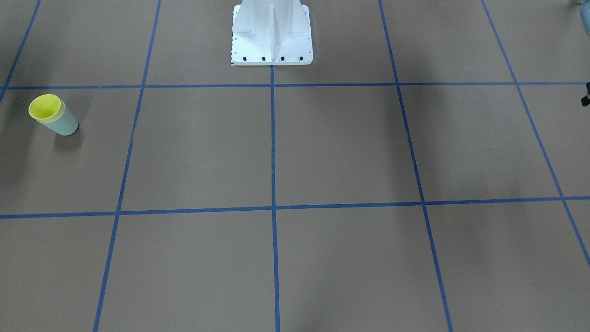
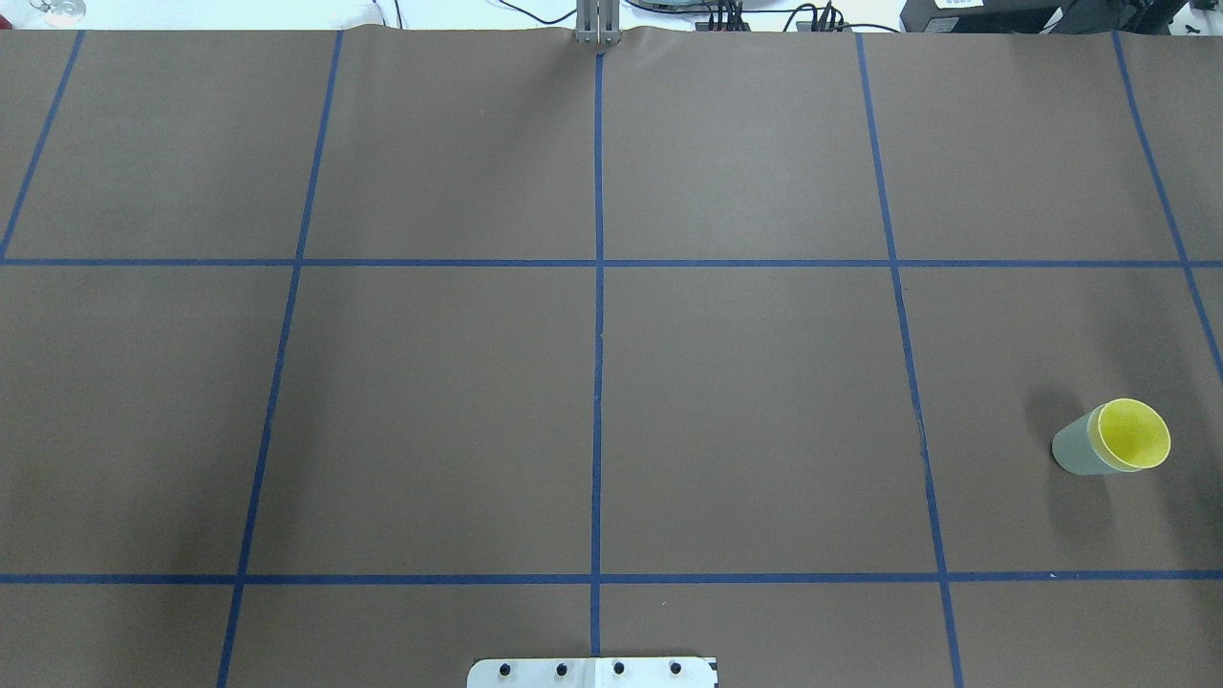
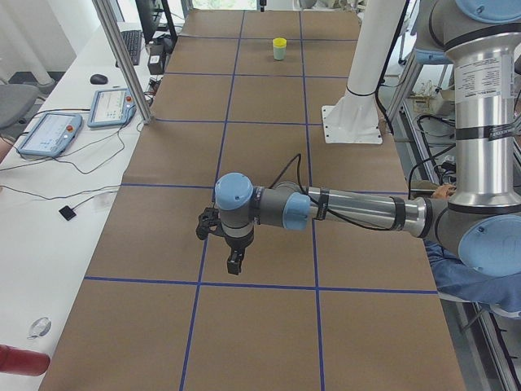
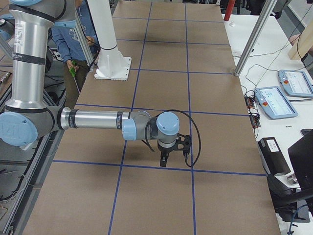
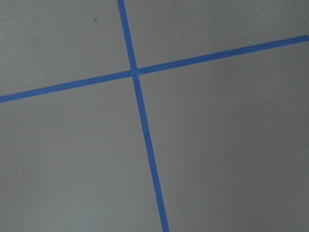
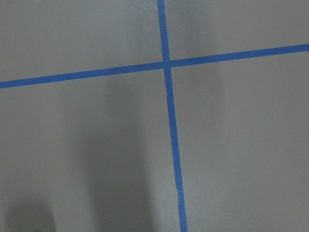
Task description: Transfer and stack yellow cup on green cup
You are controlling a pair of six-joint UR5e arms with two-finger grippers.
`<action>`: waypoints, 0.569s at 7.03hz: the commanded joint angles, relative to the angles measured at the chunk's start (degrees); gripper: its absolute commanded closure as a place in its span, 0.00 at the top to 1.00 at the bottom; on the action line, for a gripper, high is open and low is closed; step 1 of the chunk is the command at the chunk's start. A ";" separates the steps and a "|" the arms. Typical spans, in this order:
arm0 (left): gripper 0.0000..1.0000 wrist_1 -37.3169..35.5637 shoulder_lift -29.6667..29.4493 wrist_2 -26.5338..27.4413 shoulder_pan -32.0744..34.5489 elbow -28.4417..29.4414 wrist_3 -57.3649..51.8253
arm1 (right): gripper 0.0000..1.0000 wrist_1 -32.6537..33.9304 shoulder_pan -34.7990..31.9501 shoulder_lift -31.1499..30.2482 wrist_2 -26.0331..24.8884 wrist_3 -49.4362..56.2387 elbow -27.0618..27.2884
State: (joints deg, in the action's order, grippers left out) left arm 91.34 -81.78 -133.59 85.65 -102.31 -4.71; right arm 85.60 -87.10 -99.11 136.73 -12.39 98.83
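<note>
Brown paper (image 2: 439, 401) covers the whole table, ruled into squares with blue tape (image 2: 597, 315). Out at the robot's left end, the left arm (image 3: 358, 212) stretches level, well above the paper. The left gripper (image 3: 234, 262) hangs pointing down above a square, close to a tape line. From the side I cannot tell whether its fingers are spread or closed, and its own wrist camera sees only a tape crossing (image 5: 134, 72) below.

In the middle, at the robot's edge of the table, stands the white pedestal base (image 1: 272, 32), bolted down where the centre tape line ends.

Further right, in the middle row and two squares from the centre line, the yellow cup (image 2: 1133, 435) sits nested inside the green cup (image 2: 1075, 451). Its yellow rim shows just above the green one. The pair stands upright on the paper, in the outer half of that square, and casts a soft shadow. From the left end of the table the same stack looks small and distant (image 3: 279, 47), well apart from the left gripper.

On the robot's right, the right arm (image 4: 93, 119) also reaches out level. The right gripper (image 4: 164, 160) points down just short of a tape line, and again I cannot tell how its fingers stand. A person in blue (image 4: 73, 34) stands behind the robot.
</note>
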 commanded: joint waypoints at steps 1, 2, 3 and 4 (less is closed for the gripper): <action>1.00 -0.11 1.44 -3.75 3.46 1.58 -3.46 | 1.00 -0.25 0.00 -1.17 -0.06 0.44 0.39; 1.00 1.02 3.79 -5.01 3.39 2.28 -3.90 | 1.00 -0.17 0.09 -0.99 -1.45 0.01 0.05; 1.00 5.38 5.38 -4.06 3.73 0.72 -6.34 | 1.00 -0.17 0.09 -0.99 -2.25 -0.17 0.22; 1.00 6.55 7.23 0.04 3.74 0.54 -6.71 | 1.00 -0.08 0.09 -1.08 -2.26 -0.09 -0.13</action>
State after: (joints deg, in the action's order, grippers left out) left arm 95.40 -76.83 -136.76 89.21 -101.23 -10.21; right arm 85.44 -87.03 -100.13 134.92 -12.45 98.95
